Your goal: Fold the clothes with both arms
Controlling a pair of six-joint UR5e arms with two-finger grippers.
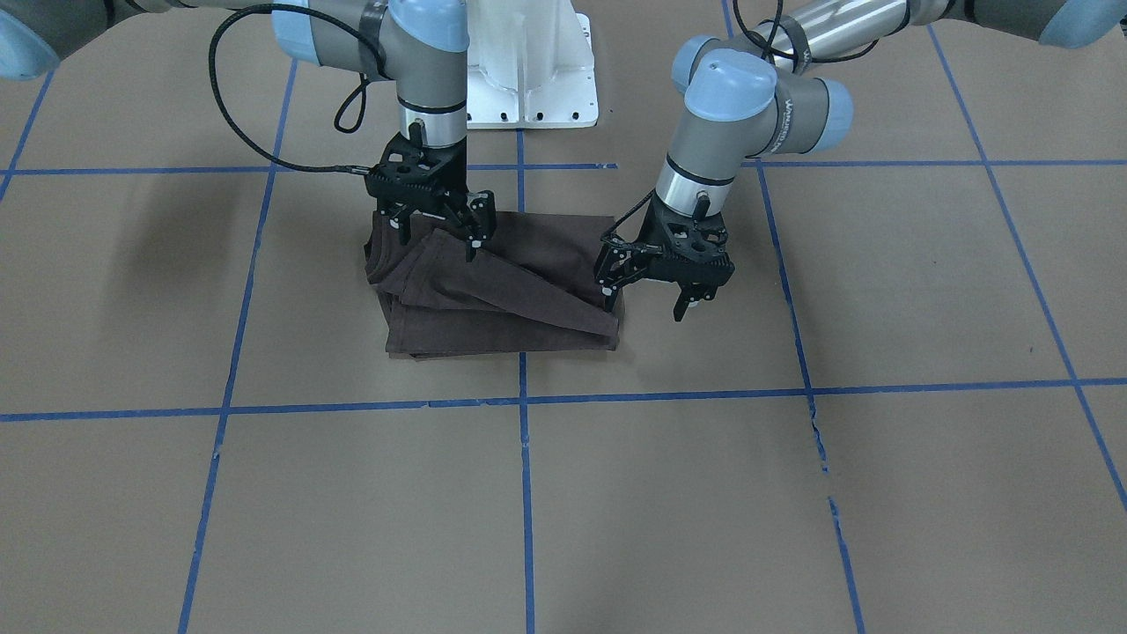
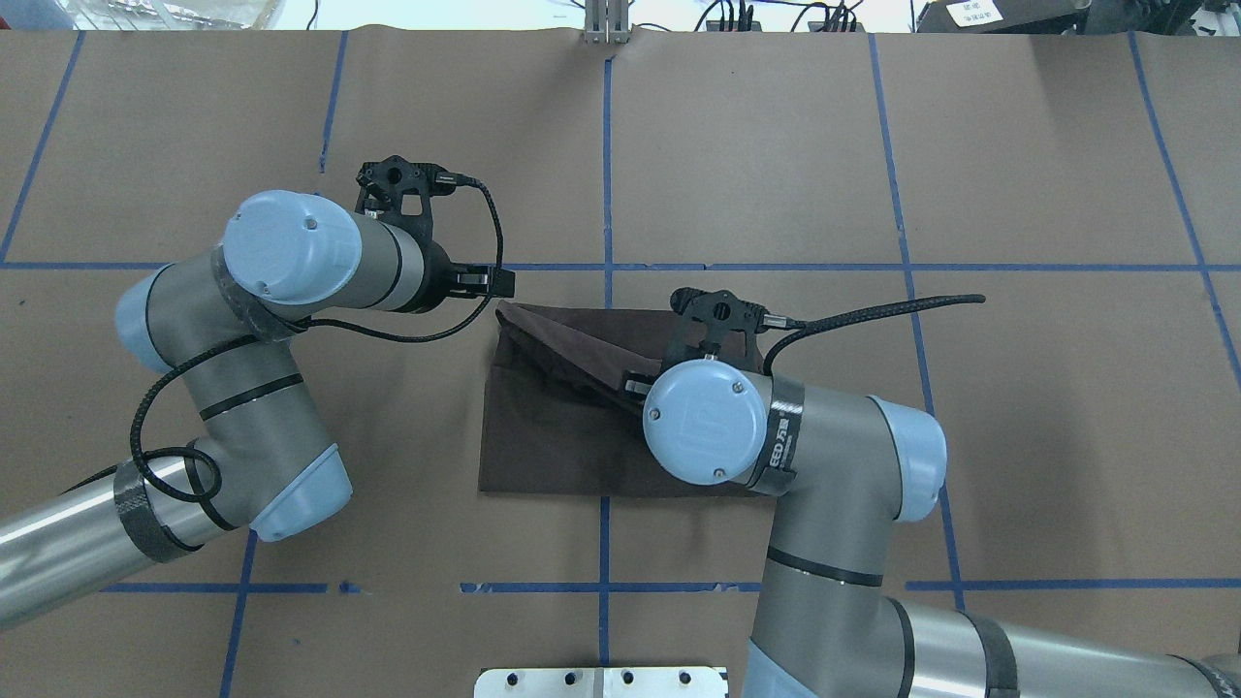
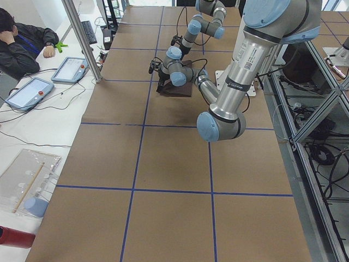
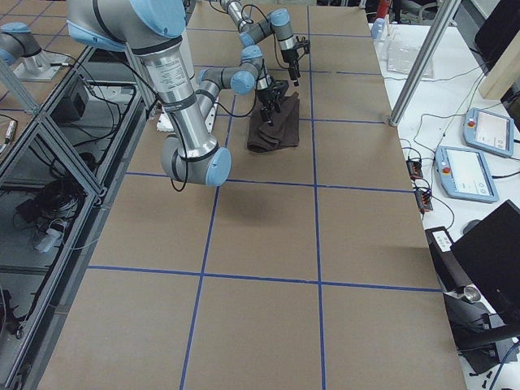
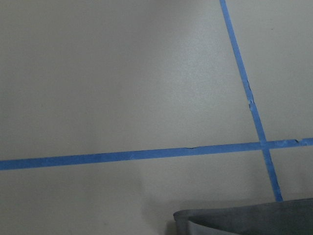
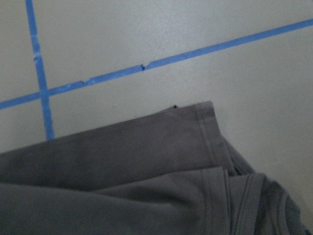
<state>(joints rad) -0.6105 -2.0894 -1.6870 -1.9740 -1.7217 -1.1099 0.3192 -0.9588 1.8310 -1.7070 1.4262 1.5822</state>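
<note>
T-shirt: a dark brown T-shirt [image 1: 511, 291] is laid folded into a rough rectangle near the middle of the table [image 1: 704, 493], just in front of the white pedestal base [image 1: 528, 79].
Top layer: one long fold is seen running slantwise over the stack, from the corner under the right gripper towards the far corner on the left gripper's side. Stitched hems are shown in the right wrist view.
Right gripper [image 1: 438, 246]: it is pointed down at a slant over the shirt's corner nearest the base. The fingers are spread wide, with a raised ridge of cloth between them. Nothing is clamped.
Left gripper [image 1: 644, 308]: it is tilted at the shirt's edge on the robot's left. The fingers are spread wide and nothing is held. One finger is set just at the cloth's edge, the other over bare table.
Arms: the right arm [image 2: 824, 485] is bent over the shirt, and the left arm [image 2: 242, 388] is kept beside it.
Table: it is covered in brown paper marked with blue tape lines [image 1: 525, 493], one of which is crossed by the shirt.
Surroundings: a seated person [image 3: 22, 41] and two tablets [image 3: 71, 68] are seen at a side desk.
</note>
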